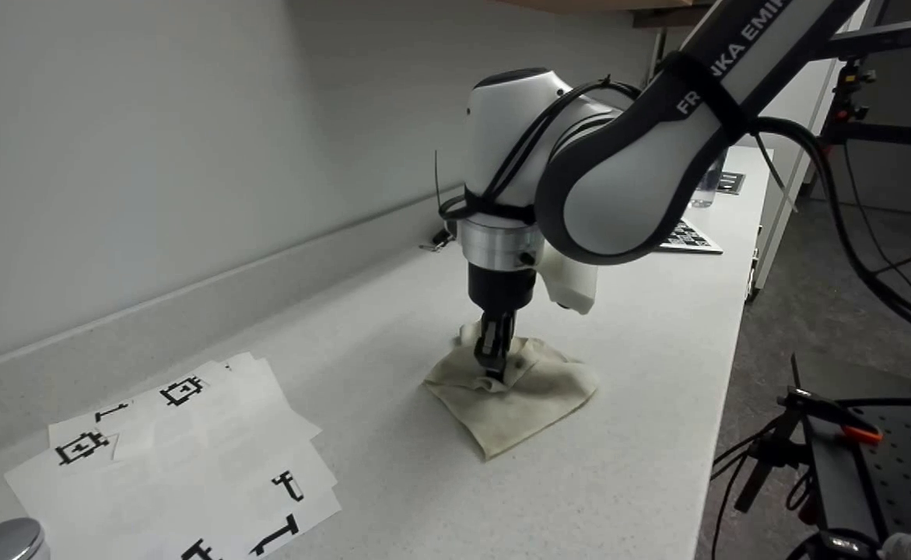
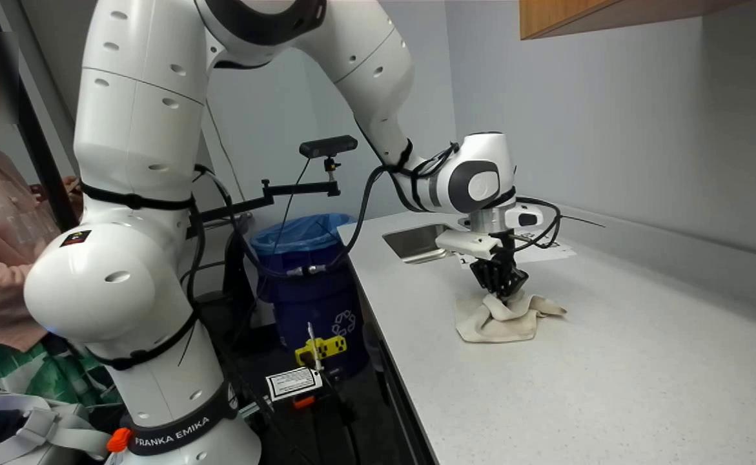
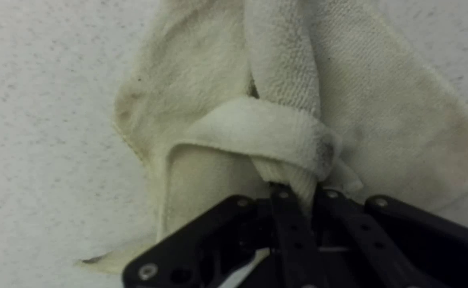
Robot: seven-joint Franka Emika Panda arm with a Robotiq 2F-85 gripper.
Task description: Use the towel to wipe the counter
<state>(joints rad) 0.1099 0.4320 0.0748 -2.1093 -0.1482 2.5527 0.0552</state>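
Holding the towel [image 1: 529, 408] by a raised fold, the hand [image 3: 305, 190] points down to the bench [image 1: 618, 474], and in the wrist view you can see that its fingers [image 3: 291, 230] stand narrow, with the cloth pinched between them. The towel lies on the bench directly under your hand, crumpled in the middle and spread more flatly toward its edges. Just in front of the fingers, you notice a loop of the cloth that crosses over another fold, and near the borders there are some faint brownish spots. In an exterior view, you have several sheets of paper [image 1: 183, 467] with black printed marks on the bench, apart from the towel; near them is a rounded metallic object [image 1: 4, 540], only partly in view, so you cannot tell what it is. Partly behind the arm [image 1: 634, 187], you find a flat patterned thing [image 1: 692, 238] in black and white. In an exterior view, there is also a metal sink [image 2: 418, 241] set into the bench, and a blue bin [image 2: 310, 294] stands near the bench edge.
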